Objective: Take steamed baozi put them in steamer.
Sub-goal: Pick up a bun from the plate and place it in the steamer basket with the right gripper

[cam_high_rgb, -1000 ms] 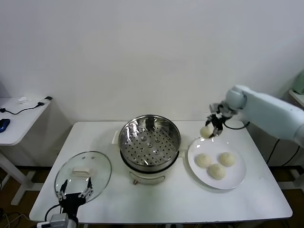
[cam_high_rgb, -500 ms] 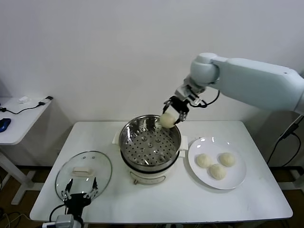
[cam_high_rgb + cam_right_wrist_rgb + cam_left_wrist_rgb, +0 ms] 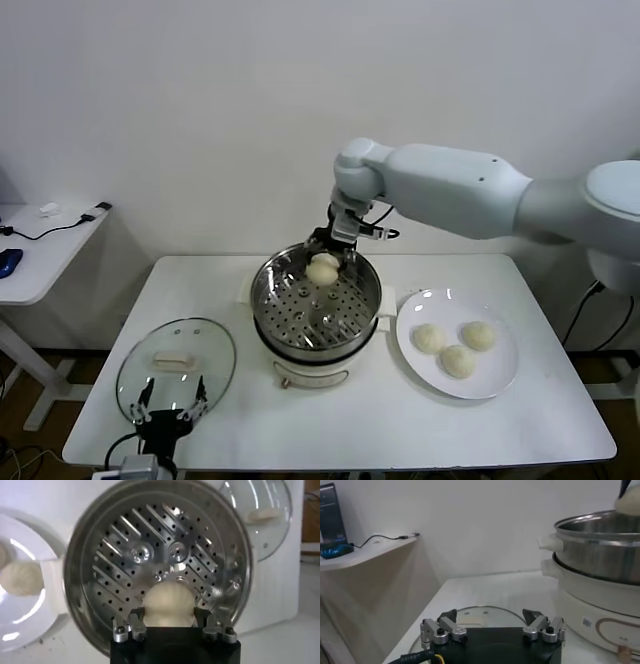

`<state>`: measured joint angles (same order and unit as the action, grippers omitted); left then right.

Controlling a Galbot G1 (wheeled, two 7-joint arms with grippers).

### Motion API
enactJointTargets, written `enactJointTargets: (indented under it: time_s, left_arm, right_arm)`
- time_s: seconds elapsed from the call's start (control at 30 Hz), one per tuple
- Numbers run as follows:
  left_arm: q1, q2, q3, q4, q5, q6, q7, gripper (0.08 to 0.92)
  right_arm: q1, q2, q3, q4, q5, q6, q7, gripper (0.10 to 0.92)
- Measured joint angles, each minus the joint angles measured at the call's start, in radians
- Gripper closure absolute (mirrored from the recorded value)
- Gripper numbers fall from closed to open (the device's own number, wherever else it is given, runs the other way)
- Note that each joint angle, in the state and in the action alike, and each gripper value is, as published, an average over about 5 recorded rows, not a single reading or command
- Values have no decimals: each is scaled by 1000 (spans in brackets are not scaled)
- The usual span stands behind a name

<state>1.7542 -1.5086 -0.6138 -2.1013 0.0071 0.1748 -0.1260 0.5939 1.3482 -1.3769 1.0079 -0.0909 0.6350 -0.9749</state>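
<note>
Now the right gripper, clenched on a baozi, has swung from the plate to over the steamer — first drop looks imminent; left gripper idles released beside the steamer

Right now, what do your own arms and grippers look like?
The right arm is a thick, smooth white shell with rounded joints and thin black cables at the wrist. The right gripper is black with silver metal fingers. The left gripper is likewise a black block with silver, screw-fastened fingers and dark tips.
</note>
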Motion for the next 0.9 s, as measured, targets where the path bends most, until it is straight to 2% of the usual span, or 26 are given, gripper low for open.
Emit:
enactJointTargets:
  time_s: [0.3,0.63,0.8,0.9]
  left_arm:
    - [-7,3,-1,14,2,-11,-6,177]
    - [-12,6,1,20,4,-18,-9,177]
    - [-13,6,2,21,4,-20,-10,177]
    - [-13,6,3,21,4,-20,-11,177]
  right_arm:
    - [-82,83,30,-156,-88,78,27,355]
    - [-120,148,46,-284,-121,130,29,347]
    - [-124,159,48,-313,-115,150,30,244]
    - [-120,158,52,-317,-101,155,31,209]
